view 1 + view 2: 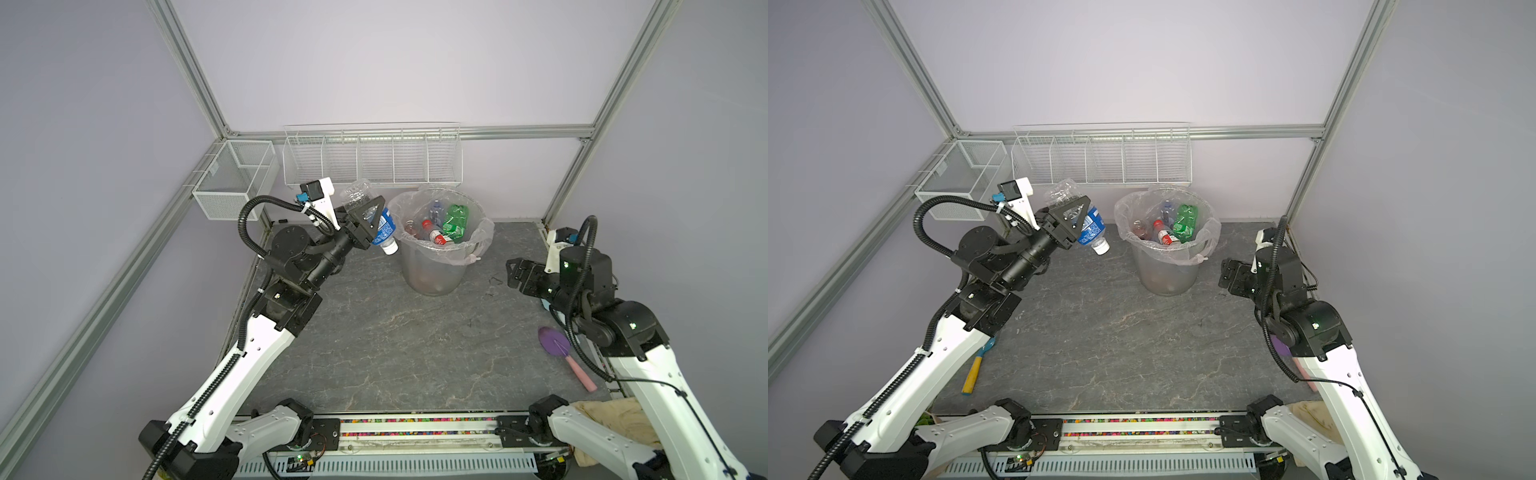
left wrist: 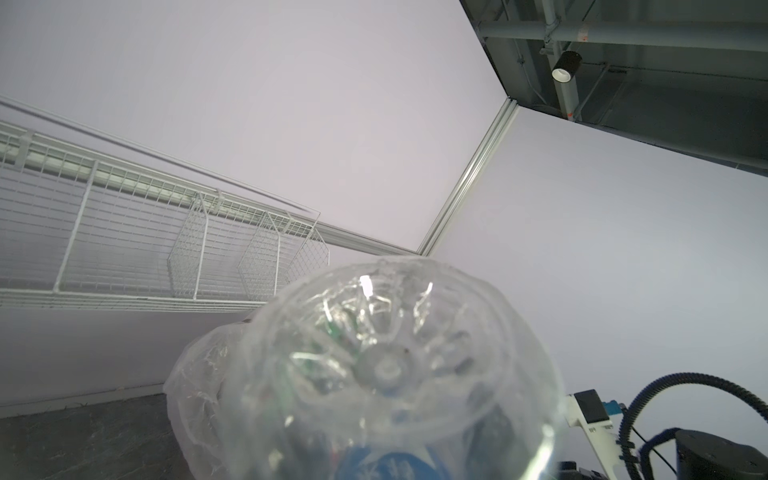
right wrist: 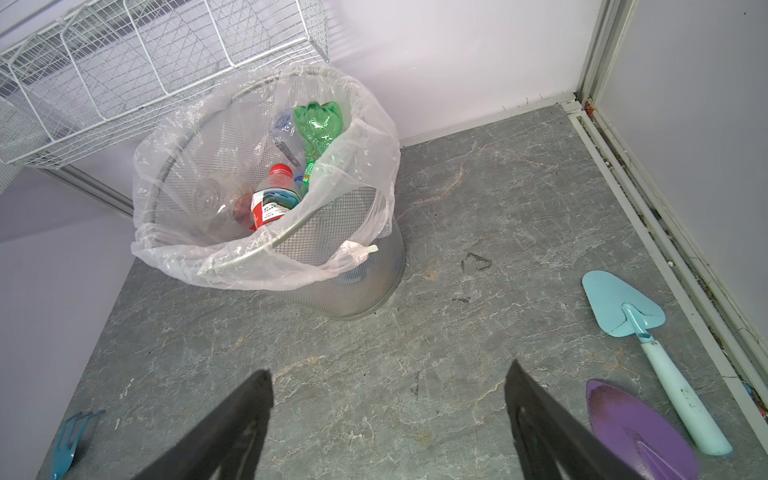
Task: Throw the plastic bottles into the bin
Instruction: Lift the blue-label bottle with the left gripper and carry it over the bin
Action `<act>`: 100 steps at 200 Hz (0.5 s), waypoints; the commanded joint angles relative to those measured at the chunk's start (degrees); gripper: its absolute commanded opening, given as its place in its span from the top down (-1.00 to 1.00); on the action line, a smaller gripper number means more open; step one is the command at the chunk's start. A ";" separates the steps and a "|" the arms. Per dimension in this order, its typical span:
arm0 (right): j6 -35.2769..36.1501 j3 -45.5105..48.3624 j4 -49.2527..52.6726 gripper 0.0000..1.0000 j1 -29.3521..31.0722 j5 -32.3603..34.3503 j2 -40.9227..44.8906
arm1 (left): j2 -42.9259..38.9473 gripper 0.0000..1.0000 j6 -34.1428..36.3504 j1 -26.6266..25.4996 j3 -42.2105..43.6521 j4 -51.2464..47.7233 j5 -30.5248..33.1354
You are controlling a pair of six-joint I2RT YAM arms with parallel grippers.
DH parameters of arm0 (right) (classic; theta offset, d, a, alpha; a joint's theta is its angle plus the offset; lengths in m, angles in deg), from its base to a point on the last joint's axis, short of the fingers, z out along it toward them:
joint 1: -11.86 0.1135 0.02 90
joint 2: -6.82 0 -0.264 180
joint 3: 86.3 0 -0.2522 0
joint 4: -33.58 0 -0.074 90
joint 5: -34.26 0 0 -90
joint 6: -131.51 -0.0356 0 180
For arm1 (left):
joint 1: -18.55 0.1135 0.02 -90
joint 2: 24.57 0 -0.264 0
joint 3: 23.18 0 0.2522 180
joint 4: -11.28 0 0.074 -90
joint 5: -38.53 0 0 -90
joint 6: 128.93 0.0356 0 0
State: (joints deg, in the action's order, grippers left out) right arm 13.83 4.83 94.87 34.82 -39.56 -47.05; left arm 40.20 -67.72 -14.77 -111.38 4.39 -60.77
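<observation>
My left gripper (image 1: 368, 222) is raised just left of the bin (image 1: 432, 274) and is shut on a clear plastic bottle (image 1: 384, 228) with a blue label and a white cap. The bottle is tilted cap-down, and its cap hangs outside the bin's rim. Its clear base (image 2: 386, 365) fills the left wrist view and hides the fingers. Inside the bag-lined bin (image 3: 340, 286) lie several bottles, among them a green one (image 3: 318, 124) and a red-capped one (image 3: 272, 203). Right of the bin, my right gripper (image 3: 388, 370) hangs open and empty over bare table.
A long white wire basket (image 1: 374, 158) hangs on the back wall and a mesh basket (image 1: 232, 178) on the left wall. A purple trowel (image 1: 555, 340) and light blue trowel (image 3: 623, 307) lie at the right edge, a blue rake (image 3: 68, 436) and yellow-handled tool (image 1: 976, 365) on the left.
</observation>
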 commanded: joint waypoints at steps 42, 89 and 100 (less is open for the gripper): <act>0.13 1.76 -1.72 -0.79 -0.29 -1.73 1.72 | 4.58 1.00 17.70 -5.52 -11.78 -4.66 2.09; 0.35 2.41 -1.49 -0.80 -0.29 -1.68 2.09 | 7.87 1.00 21.79 -7.55 -16.27 -1.16 4.69; 0.43 2.59 -1.56 -0.80 -0.27 -1.72 2.10 | 8.80 1.00 22.40 -7.79 -17.77 -1.16 4.78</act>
State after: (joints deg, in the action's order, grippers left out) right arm 13.92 6.16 94.41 34.82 -40.65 -45.59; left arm 47.26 -49.54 -22.07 -125.15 1.75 -57.43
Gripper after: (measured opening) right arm 0.898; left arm 0.435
